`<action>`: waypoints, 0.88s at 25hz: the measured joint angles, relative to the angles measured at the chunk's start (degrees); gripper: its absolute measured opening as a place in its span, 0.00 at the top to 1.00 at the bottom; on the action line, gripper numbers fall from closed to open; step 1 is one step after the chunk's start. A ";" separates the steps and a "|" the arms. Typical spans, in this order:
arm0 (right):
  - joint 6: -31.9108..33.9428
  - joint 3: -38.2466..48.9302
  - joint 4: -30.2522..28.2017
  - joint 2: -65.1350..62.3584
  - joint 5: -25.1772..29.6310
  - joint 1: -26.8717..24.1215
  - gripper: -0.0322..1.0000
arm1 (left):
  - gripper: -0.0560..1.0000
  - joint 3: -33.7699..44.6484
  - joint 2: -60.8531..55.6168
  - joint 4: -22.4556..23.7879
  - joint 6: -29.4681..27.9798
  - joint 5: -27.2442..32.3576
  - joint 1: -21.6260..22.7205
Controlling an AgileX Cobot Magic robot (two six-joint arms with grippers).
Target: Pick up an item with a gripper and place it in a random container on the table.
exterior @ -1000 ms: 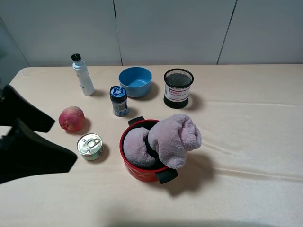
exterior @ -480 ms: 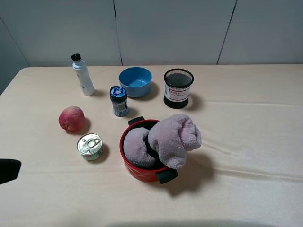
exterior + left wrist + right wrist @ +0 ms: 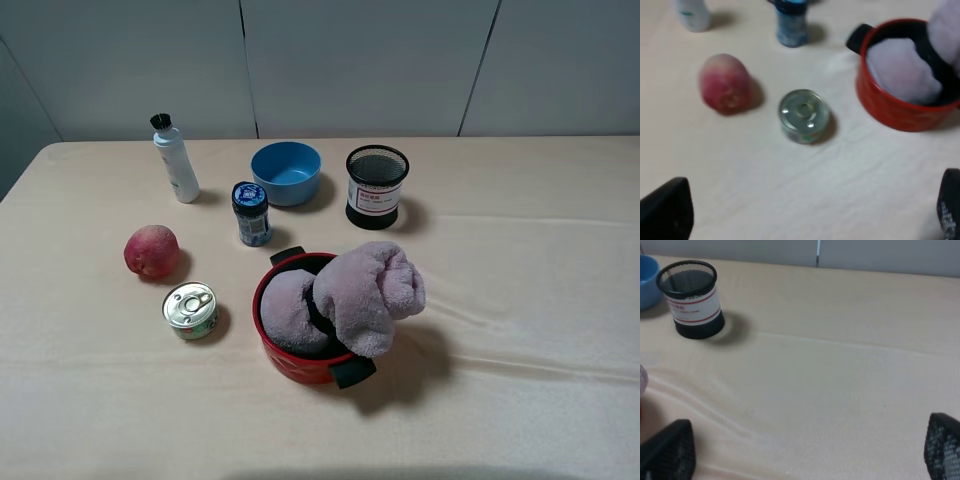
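The fluffy pink-mauve towel (image 3: 350,290) lies in the red pot (image 3: 290,362) near the middle of the table (image 3: 520,300), with one end bulging over the pot's right rim. The pot's black inside shows between two parts of it. Neither gripper shows in the exterior high view. In the left wrist view my left gripper (image 3: 807,220) is open and holds nothing, well back from the pot (image 3: 900,112) and towel (image 3: 897,70). My right gripper (image 3: 805,450) is open too, over bare cloth to the right of the pot.
Left of the pot are a tin can (image 3: 190,309) and a peach (image 3: 151,250). Behind it stand a blue-lidded jar (image 3: 251,213), a white bottle (image 3: 176,160), a blue bowl (image 3: 286,172) and a black mesh pen cup (image 3: 377,186).
The left arm has drawn back off the left edge of the exterior high view. The towel and pot have not moved.
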 joint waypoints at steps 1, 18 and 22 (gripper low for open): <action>0.00 0.00 0.00 0.00 0.00 0.00 0.30 | 0.01 0.00 -0.64 0.86 -0.65 0.72 0.16; 0.00 0.00 0.05 0.00 0.00 0.00 0.30 | 0.01 1.28 -10.69 8.68 -4.98 4.05 0.45; 0.00 0.00 0.11 0.00 0.00 0.00 0.30 | 0.01 1.28 -10.69 8.73 -4.98 4.05 0.45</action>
